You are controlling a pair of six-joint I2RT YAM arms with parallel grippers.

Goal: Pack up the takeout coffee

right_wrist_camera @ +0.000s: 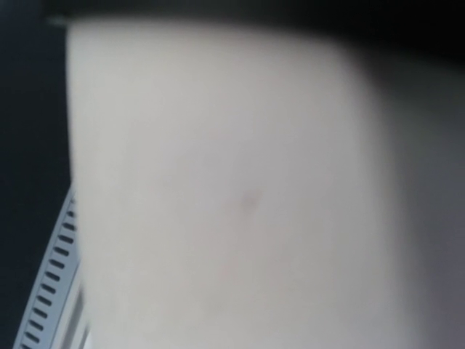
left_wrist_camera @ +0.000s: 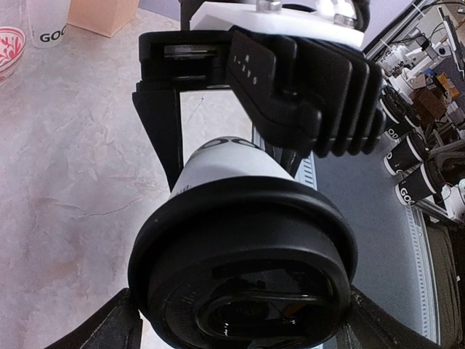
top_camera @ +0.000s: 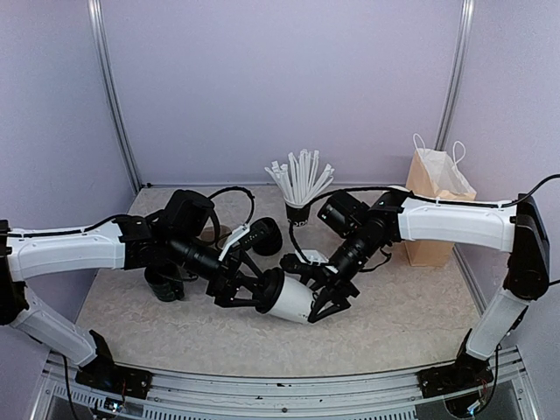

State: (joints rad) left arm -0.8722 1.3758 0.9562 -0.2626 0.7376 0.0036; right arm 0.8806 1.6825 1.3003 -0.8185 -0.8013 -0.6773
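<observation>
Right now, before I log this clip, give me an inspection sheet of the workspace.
Surface: beige marbled table, no spills seen.
Job's things: white cup with black lid on, held sideways between the arms; paper bag upright at right.
Clutter: green mug, cup of straws, patterned bowl.
Grippers: right gripper clamps the cup; left gripper flanks the lid, grip unclear.
Cables: black cable loops above the left arm.
Surroundings: pale walls; black cups beyond the table edge.
</observation>
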